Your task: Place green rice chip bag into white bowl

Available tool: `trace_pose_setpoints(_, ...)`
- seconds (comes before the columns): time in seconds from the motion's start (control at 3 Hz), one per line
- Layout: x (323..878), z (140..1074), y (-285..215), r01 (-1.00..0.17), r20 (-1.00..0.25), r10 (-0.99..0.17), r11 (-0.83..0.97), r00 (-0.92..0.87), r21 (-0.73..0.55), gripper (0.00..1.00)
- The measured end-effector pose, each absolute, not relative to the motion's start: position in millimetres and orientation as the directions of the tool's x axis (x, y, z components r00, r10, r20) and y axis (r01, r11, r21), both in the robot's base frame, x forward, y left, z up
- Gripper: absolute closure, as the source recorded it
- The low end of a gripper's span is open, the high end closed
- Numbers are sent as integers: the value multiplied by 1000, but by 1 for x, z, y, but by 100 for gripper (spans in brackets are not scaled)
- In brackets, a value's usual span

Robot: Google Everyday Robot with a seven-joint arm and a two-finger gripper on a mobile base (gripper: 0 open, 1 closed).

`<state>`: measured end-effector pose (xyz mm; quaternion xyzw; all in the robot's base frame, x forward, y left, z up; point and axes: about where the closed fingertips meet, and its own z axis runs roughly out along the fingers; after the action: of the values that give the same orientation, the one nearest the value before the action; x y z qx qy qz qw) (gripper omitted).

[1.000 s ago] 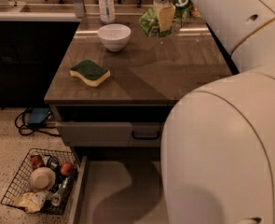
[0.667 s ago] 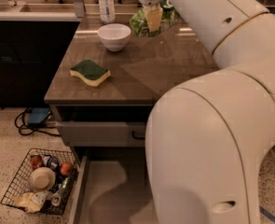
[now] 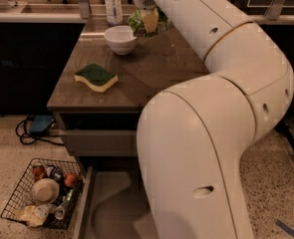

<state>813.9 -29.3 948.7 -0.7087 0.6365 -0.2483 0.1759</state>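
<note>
Since approx 1 s ago, your gripper (image 3: 149, 20) has shifted toward frame-left along the far end of the table (image 3: 156, 68), carrying the green rice chip bag (image 3: 135, 22) with it. It now sits much closer to the white bowl (image 3: 120, 39). The arm (image 3: 226, 83) has swung w/ it and fills less of the frame's right half. Bowl, sponge and basket: no change in position.

Camera view, findings:
- Gripper: at top centre of frame, above the table's far end, fingers pinched on the bag. The bag's crinkled green foil shows on both sides of the fingers.
- Bag: held in the gripper, not in the bowl.
- White bowl: just beside the gripper, to its frame-left and slightly nearer the camera. It stands upright on the tabletop. Whether bag and bowl rim touch, can't tell.
- Bottle (image 3: 112, 4): frame-left of the gripper, behind the bowl, upright.
- Sponge (image 3: 96, 76): well apart from the gripper, nearer the camera and further frame-left, lying flat on the table.
- Drawer (image 3: 111, 203): far below the gripper, low in the table's front, pulled open.
- Basket (image 3: 17, 193): on the floor, far below and frame-left of the gripper, holding mixed items incl. a tan round dish (image 3: 45, 190).
</note>
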Motion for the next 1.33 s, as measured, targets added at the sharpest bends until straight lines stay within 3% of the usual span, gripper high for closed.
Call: trace_pose_setpoints(1.33,859,936,13,-792,217,-973,-192,77,-579,100)
